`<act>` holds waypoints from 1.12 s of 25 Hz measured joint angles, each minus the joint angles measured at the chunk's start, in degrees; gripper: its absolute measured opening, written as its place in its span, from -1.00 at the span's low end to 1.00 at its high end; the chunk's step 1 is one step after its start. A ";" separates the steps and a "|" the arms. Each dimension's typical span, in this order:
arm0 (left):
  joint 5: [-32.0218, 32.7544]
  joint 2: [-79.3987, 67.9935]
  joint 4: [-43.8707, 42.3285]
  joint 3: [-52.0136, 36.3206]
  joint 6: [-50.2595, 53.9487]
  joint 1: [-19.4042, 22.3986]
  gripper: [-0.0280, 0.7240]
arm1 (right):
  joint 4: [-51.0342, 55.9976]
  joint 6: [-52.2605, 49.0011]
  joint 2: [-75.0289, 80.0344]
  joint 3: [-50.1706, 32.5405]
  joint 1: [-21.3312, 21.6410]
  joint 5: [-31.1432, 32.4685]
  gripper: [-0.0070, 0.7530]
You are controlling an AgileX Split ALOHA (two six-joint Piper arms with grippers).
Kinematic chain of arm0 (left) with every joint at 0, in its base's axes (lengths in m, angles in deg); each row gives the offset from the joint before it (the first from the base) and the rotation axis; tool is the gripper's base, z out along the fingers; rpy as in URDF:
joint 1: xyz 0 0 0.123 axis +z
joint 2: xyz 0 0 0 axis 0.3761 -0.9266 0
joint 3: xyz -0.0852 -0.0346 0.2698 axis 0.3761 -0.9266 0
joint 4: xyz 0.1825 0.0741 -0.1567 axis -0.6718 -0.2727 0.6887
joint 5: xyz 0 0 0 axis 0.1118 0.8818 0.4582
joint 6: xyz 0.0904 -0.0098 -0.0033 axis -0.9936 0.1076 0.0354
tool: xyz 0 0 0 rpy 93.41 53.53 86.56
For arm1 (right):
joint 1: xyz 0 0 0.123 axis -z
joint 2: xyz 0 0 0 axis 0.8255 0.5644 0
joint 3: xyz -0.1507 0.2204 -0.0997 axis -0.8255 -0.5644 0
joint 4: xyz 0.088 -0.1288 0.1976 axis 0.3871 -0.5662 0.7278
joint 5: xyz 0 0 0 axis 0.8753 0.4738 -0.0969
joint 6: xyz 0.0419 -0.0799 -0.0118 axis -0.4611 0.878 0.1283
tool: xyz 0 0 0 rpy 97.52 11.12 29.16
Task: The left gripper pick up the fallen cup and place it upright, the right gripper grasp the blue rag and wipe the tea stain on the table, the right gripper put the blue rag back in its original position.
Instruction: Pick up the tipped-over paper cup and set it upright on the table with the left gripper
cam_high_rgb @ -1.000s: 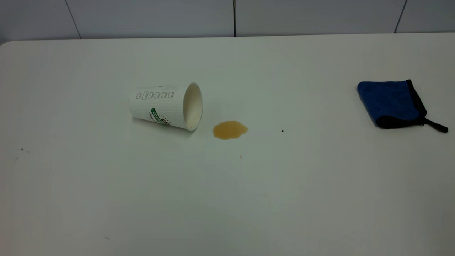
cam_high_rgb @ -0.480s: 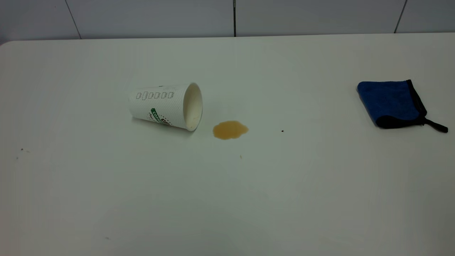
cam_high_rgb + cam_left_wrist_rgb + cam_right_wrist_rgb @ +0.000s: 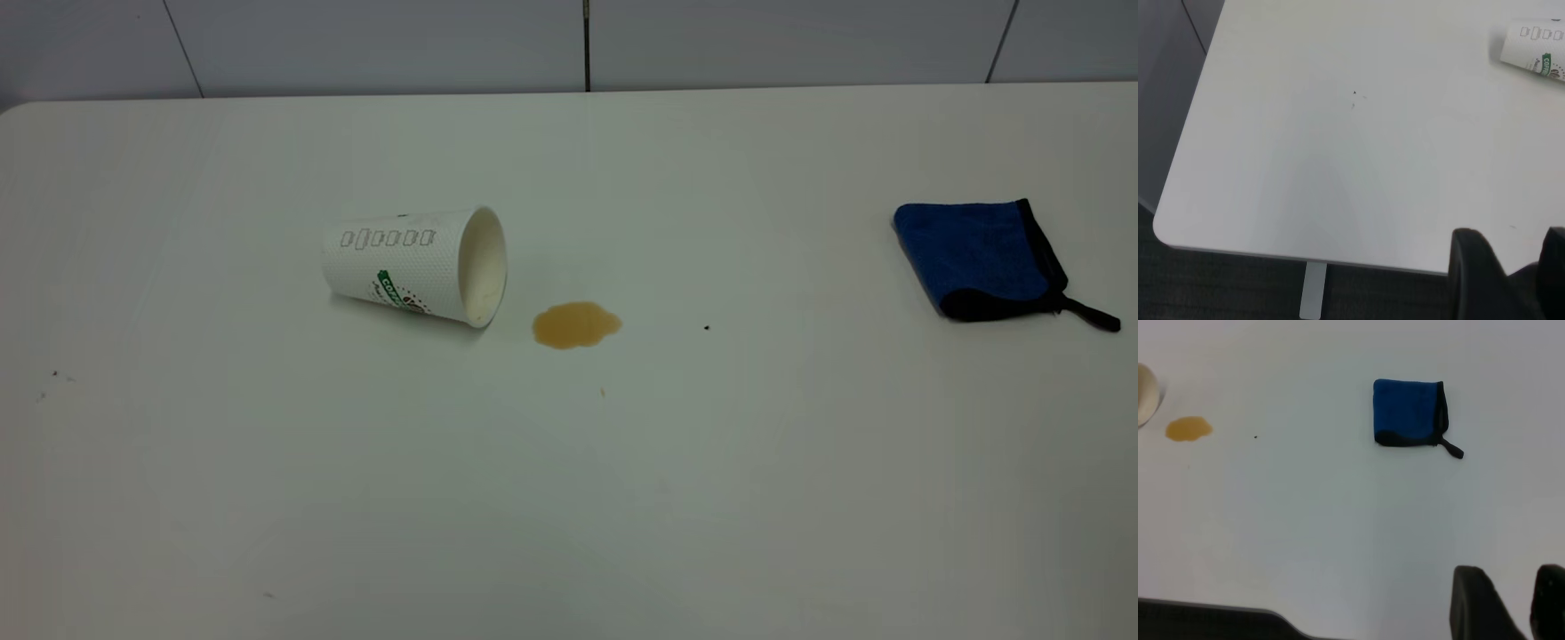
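Table (image 3: 569,498) is taking up the whole scene. Cup (image 3: 413,265) is lying on its side left of centre, mouth facing right. Blue rag (image 3: 973,256) is sitting folded far right, untouched. Tea stain (image 3: 575,324) is sitting just right of the cup's mouth. Left gripper (image 3: 1508,277) and right gripper (image 3: 1505,603) are hovering over the table's near edge, fingers apart, holding nothing.

You have the white cup (image 3: 413,265) lying on its side, mouth toward the amber tea stain (image 3: 576,324), with the folded blue rag (image 3: 976,256) well apart at the right.
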 joint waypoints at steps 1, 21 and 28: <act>0.00 0.00 0.00 0.00 0.00 0.00 -0.22 | 0.00 0.00 0.00 0.00 0.00 0.00 -0.36; -0.08 0.00 -0.34 0.00 0.00 0.00 -0.22 | 0.00 0.00 0.00 0.00 0.00 0.00 -0.36; -8.41 -9.33 -3.10 0.91 0.06 0.00 -0.22 | 0.00 0.00 0.00 0.00 0.00 0.00 -0.36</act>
